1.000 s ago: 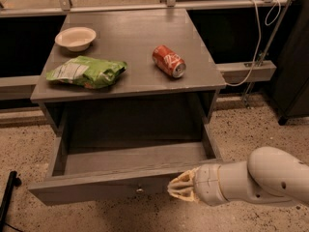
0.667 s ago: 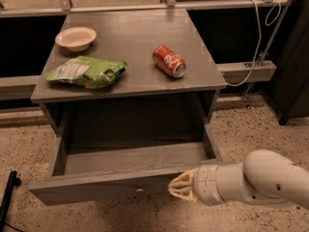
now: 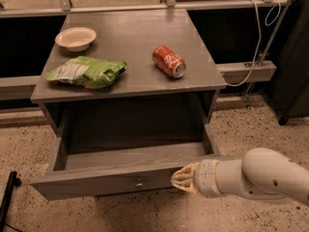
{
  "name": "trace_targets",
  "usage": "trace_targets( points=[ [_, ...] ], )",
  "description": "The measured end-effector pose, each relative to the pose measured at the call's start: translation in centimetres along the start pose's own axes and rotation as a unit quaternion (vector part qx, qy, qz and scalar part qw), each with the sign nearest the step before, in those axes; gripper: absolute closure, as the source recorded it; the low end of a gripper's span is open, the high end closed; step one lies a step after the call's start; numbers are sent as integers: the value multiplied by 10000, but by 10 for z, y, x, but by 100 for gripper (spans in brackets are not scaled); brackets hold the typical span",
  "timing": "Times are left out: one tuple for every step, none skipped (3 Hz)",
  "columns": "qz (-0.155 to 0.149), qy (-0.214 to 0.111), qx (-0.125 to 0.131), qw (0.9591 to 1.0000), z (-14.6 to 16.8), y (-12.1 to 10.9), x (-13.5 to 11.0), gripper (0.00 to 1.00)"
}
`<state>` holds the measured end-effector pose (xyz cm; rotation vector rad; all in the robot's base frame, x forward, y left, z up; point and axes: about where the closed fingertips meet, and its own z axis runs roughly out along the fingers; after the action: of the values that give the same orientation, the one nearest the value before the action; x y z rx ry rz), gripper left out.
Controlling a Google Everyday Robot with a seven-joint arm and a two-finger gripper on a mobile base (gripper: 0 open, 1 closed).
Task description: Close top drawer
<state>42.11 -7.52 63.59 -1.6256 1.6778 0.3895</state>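
Note:
The top drawer is a grey wooden drawer pulled far out of the grey cabinet. Its inside looks empty. Its long front panel faces me, with a small round brass knob at the centre. My gripper comes in from the right on a white arm. Its pale fingers rest against the drawer's front panel, just right of the knob.
On the cabinet top lie a white bowl, a green chip bag and a red soda can on its side. A white cable hangs at the right. A black pole stands at the lower left on speckled floor.
The arm has moved slightly in toward the cabinet. The drawer stands slightly less open than before.

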Motion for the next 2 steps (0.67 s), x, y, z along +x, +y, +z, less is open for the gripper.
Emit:
trace_targets(
  points=[
    [-84,-179,393,9990,20,-13,4,100],
    [-260,-378,686,9966,39,-34,-3,100]
  ],
)
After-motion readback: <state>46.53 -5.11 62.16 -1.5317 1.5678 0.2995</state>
